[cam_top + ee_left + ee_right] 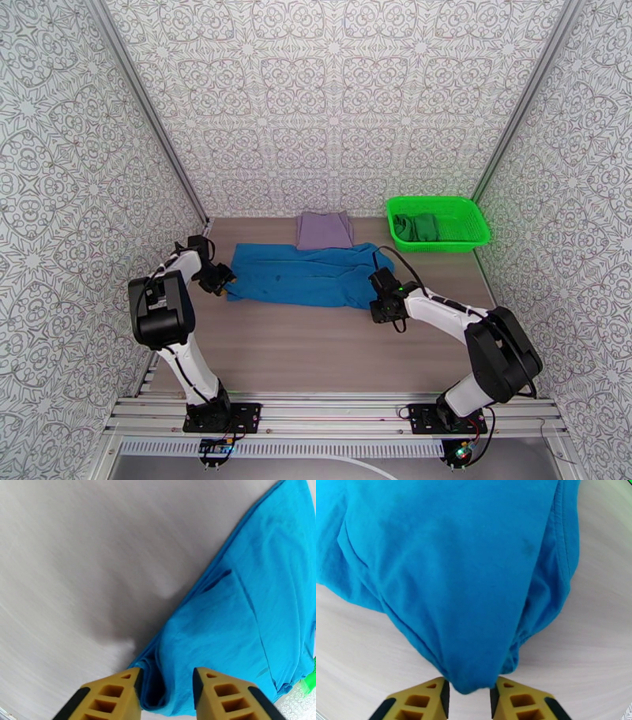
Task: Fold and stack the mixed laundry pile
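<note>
A bright blue shirt (pixel 304 275) lies spread across the middle of the table (pixel 316 355), a long band running left to right. The left gripper (pixel 166 695) is open at its near-left corner and the right gripper (pixel 468 697) is open at its near-right corner, with the yellow fingers apart. Touching the shirt's far edge, a lavender-grey garment (pixel 325 230) sits folded flat (the one piece that looks finished). A dark green garment (pixel 417 226) lies crumpled in the green mesh basket (pixel 439 246) at far right. Roughly a third seems done, and nothing is stacked. The tabletop is pale wood-grain, and the walls (pixel 316 95) carry a grey ornamental pattern.
</note>
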You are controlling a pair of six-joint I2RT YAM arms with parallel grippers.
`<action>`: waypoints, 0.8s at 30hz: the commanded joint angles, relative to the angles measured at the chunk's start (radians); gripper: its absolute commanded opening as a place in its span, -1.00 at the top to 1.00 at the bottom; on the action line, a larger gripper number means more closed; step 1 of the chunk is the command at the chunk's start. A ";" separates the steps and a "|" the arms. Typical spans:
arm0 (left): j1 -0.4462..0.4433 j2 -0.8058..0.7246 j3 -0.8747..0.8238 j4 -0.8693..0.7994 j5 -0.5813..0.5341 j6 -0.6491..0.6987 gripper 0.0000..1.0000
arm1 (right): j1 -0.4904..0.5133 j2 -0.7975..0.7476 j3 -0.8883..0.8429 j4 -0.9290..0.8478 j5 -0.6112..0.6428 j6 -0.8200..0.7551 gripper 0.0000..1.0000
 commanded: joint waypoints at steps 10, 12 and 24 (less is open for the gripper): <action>0.001 0.029 0.019 -0.004 0.002 0.015 1.00 | -0.019 -0.006 -0.013 0.030 -0.028 0.012 0.27; -0.003 0.020 0.024 -0.011 0.002 0.015 1.00 | -0.021 -0.006 -0.009 0.032 -0.029 0.011 0.28; -0.006 -0.062 0.009 -0.036 0.004 0.024 1.00 | -0.024 -0.053 0.037 -0.014 0.046 -0.009 -0.05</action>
